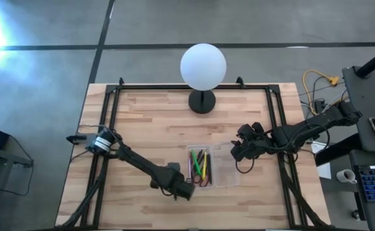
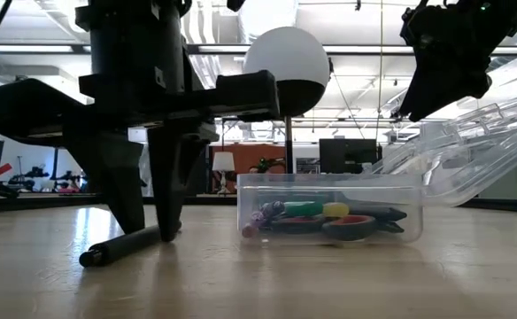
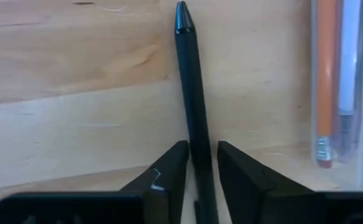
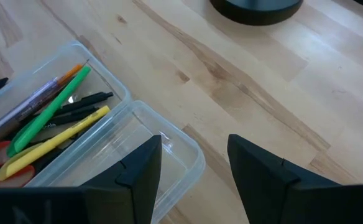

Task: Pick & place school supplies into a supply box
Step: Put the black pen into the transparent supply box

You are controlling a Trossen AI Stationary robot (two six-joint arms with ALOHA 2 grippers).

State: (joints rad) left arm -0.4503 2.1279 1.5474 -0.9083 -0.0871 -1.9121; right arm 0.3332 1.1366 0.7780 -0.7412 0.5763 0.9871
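Observation:
The supply box (image 1: 203, 168) is a clear case standing on the table, its lid (image 2: 471, 151) hinged open and slanting up on the right. Inside lie a green pen (image 4: 51, 112), a yellow pen (image 4: 57, 140), an orange pencil, dark pens and red-handled scissors (image 2: 351, 226). A black pen (image 3: 191, 93) lies on the wood left of the box. My left gripper (image 1: 186, 191) stands over it, closing on it. My right gripper (image 4: 194, 162) hovers open above the lid's free edge (image 4: 163, 162), touching nothing. My left gripper is closing on the black pen's barrel (image 3: 201, 140) with its two fingers, well back from the pointed end (image 3: 181, 18). The fingers (image 2: 165, 217) come from above, pointing down, and stand across the pen. The pen lies flat on the table (image 2: 121, 246).
A white globe lamp (image 1: 203, 67) on a black stand sits at the middle of the far edge. A black frame runs along the table's sides (image 1: 110, 122). Bare wood spreads left of the box and along the near edge (image 1: 136, 212).

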